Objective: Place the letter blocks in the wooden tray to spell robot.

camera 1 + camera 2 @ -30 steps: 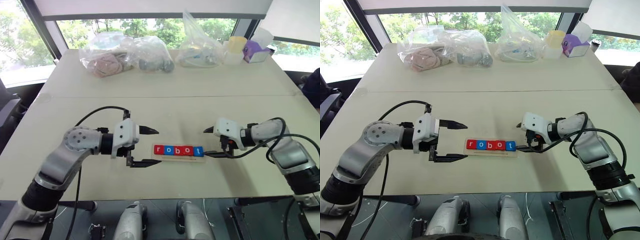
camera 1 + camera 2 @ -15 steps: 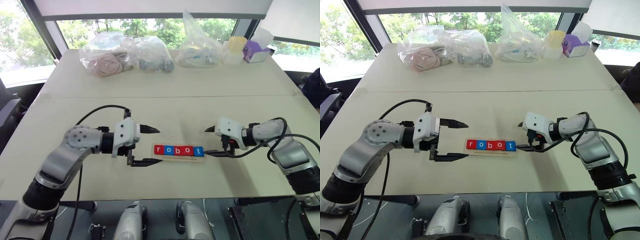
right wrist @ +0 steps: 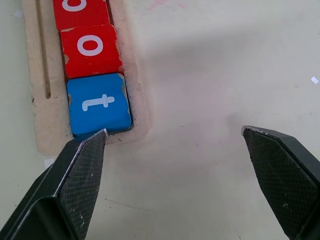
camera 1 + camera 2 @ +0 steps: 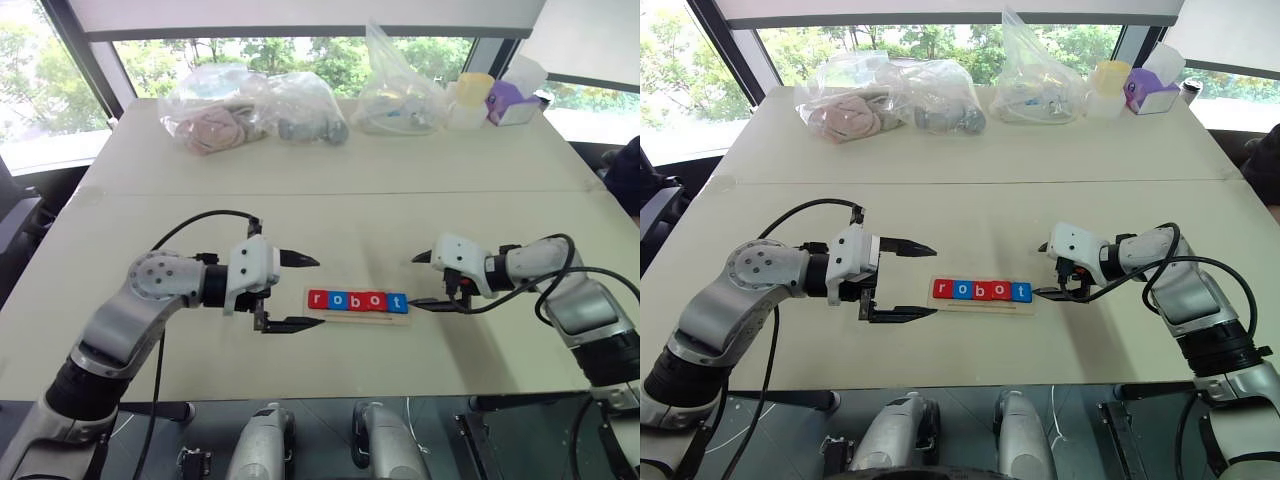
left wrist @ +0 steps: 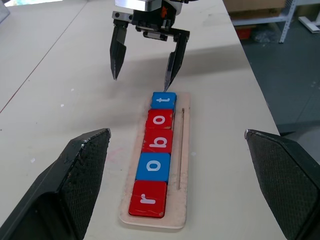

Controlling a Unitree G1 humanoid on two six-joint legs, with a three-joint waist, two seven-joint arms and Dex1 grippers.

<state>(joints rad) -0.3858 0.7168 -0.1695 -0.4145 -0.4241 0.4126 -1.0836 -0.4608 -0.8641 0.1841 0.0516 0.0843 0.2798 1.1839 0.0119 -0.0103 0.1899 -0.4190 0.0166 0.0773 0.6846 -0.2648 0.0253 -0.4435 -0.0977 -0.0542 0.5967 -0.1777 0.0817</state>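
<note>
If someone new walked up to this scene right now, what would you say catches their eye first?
First, the row of red and blue letter blocks spelling robot, seated in the wooden tray at the middle of the near table. Next, the open left gripper and open right gripper, one at each end of the tray and holding nothing. Behind them, clear plastic bags line the far edge.

A: Tile count?
B: Five letter blocks [image 5: 155, 160] in one wooden tray [image 5: 184, 165]; three red, two blue.

A: Far end of the table [image 4: 330, 170]?
B: Three clear plastic bags [image 4: 300, 108], one purple tissue box [image 4: 512, 103], one yellow-lidded container [image 4: 470, 98].

A: Grippers?
B: Two: left gripper [image 4: 300, 292], right gripper [image 4: 420, 281].
</note>
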